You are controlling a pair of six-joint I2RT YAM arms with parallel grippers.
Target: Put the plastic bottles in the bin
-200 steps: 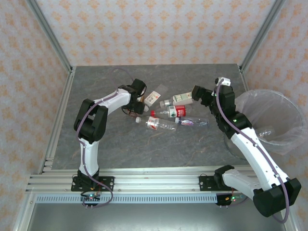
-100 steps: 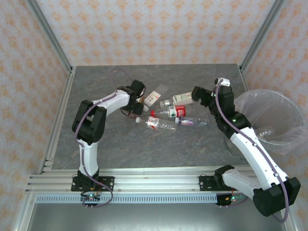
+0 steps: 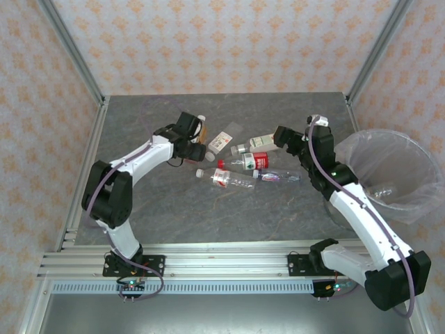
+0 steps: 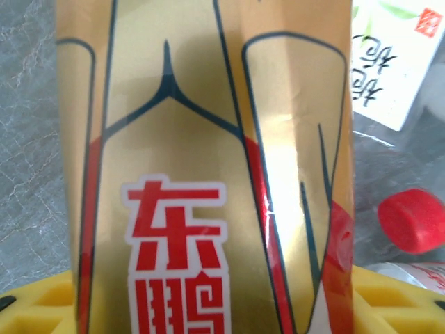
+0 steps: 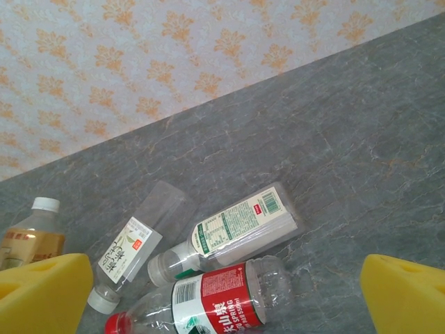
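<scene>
- Nearest us on the right sits the bin (image 3: 421, 163), its crinkled clear bag open at the top, well apart from the pile.
- Mid-table (image 3: 278, 209), the loose plastic bottles (image 3: 233, 180) lie on their sides in a cluster between the two arms. A red-labelled bottle (image 5: 215, 299) lies closest to the right wrist camera.
- Just beyond it lie a green-labelled bottle (image 5: 240, 229) and a white-labelled bottle (image 5: 132, 250), side by side.
- The right gripper (image 3: 280, 134) hangs just beside the green-labelled one with its yellow pads (image 5: 407, 292) spread wide and nothing between them.
- Farthest back, the left gripper (image 3: 195, 139) is clamped on a gold-labelled bottle (image 4: 208, 174) (red characters on the label, white cap uppermost). We cannot tell whether its base touches the table.
</scene>
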